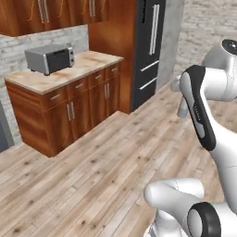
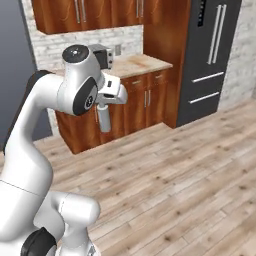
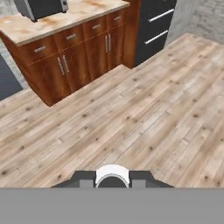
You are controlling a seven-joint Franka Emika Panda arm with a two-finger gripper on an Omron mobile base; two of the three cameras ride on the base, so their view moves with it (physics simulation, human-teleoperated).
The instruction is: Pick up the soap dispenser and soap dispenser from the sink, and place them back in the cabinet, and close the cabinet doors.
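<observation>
- Gripper (image 2: 103,107) is out in front of the arm above the floor, pointing downward. Its jaws are pinched on a pale soap dispenser (image 2: 104,120), which hangs straight down below them.
- Plank wood floor (image 1: 106,162) spreads under the hand.
- Black fridge (image 1: 150,41) with long silver handles stands at the back, framed by reddish-brown wood.
- Reddish-brown base unit (image 1: 69,111) with short silver handles and a light stone counter top (image 1: 69,69) stands left of the fridge.
- Grey toaster (image 1: 50,59) sits on that counter top.
- Soap dispenser: in the hand view its rounded white top shows between the dark finger tips (image 3: 83,178), well apart from the counter.
</observation>
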